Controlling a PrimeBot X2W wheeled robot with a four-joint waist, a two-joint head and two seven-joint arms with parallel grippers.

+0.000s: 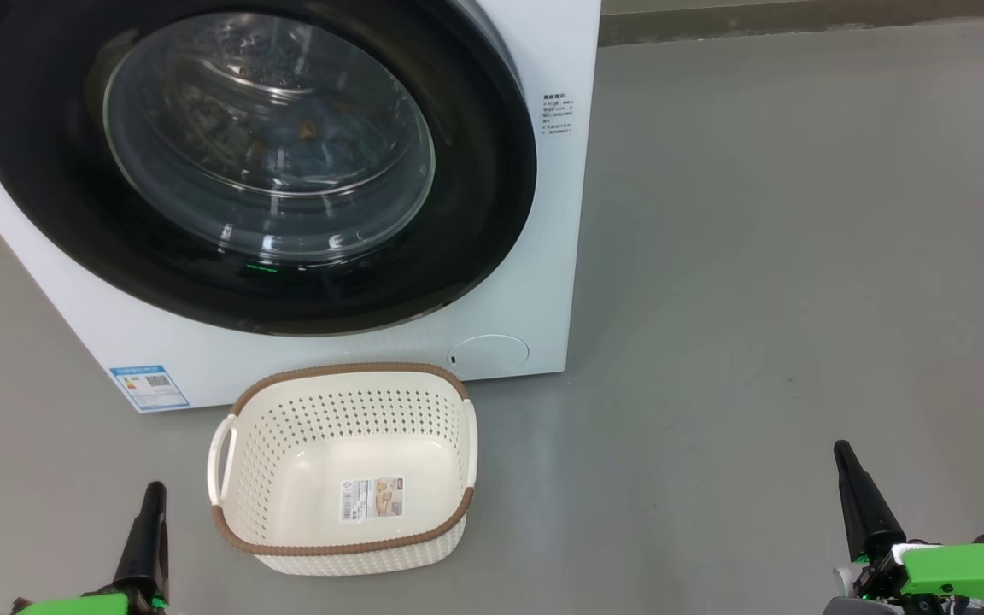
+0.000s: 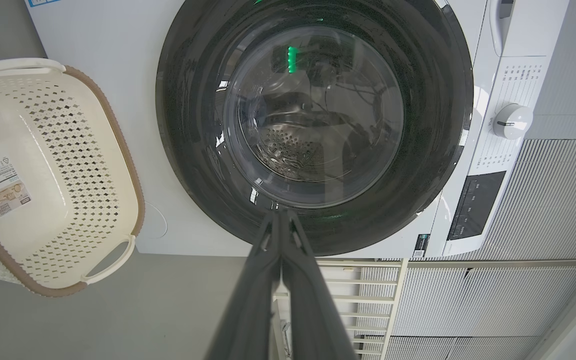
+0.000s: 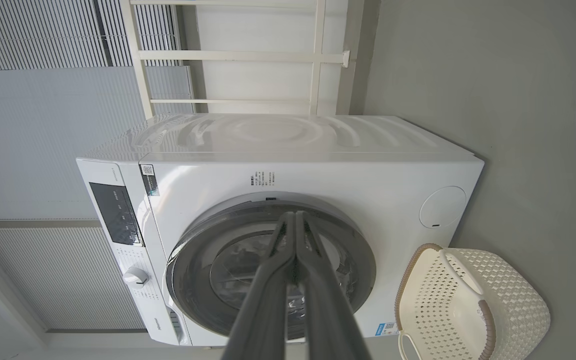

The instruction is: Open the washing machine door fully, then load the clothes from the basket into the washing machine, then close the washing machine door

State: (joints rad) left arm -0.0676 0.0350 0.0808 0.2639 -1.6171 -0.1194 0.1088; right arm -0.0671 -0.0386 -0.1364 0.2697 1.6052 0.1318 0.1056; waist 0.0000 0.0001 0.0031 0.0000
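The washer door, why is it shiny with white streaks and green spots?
Head view: the door mirrors light as white streaks on its glass, with a green glint on its black rim; left wrist view: green dots reflect near the glass top.

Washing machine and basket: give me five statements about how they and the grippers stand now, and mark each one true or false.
1. The washing machine door is shut. True.
2. The basket is full. False: it is empty apart from the label on its bottom.
3. The basket stands on the floor in front of the washing machine. True.
4. The left gripper grips the basket's handle. False: it is shut on nothing and is apart from the basket.
5. The right gripper is open. False: its fingers are pressed together and hold nothing.
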